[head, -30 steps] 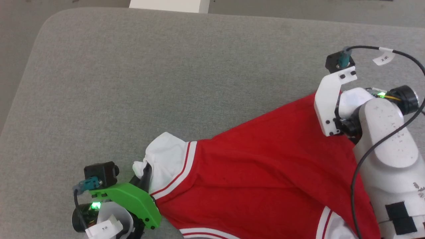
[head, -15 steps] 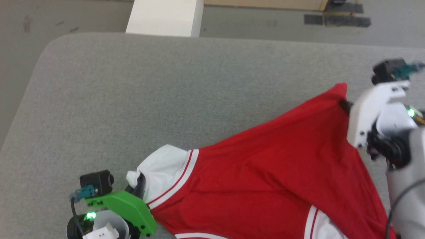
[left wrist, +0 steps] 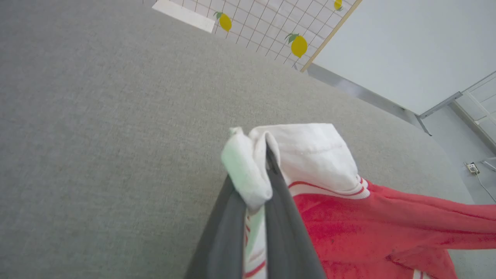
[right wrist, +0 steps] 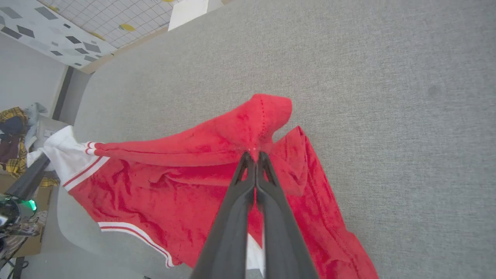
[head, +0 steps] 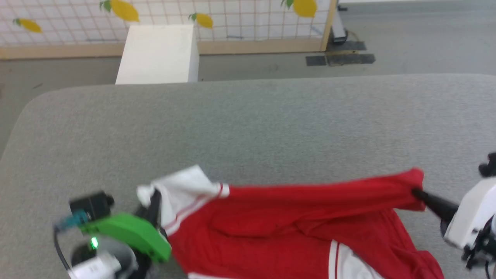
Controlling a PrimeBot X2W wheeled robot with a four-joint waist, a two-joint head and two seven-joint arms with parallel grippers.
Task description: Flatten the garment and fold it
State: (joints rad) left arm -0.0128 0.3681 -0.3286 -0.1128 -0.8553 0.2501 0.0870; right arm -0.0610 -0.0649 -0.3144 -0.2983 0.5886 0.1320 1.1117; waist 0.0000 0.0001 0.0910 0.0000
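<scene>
Head view: red jersey lies bunched on the grey table, low in frame from 7 to 5 o'clock, top edge pulled taut between both claws. Left claw at 8 o'clock is clamped on the white sleeve. Right claw at 4 o'clock is pinched tight on a red corner. Frame bottom cuts off the jersey's lower part and motion blur softens detail. Left wrist view: sleeve fold covers one fingertip of the left claw.

It looked like a robot test room: a broad grey felt-topped table, a wood-framed wire-grid partition with yellow lemon stickers, a plain white box, bare grey floor.
</scene>
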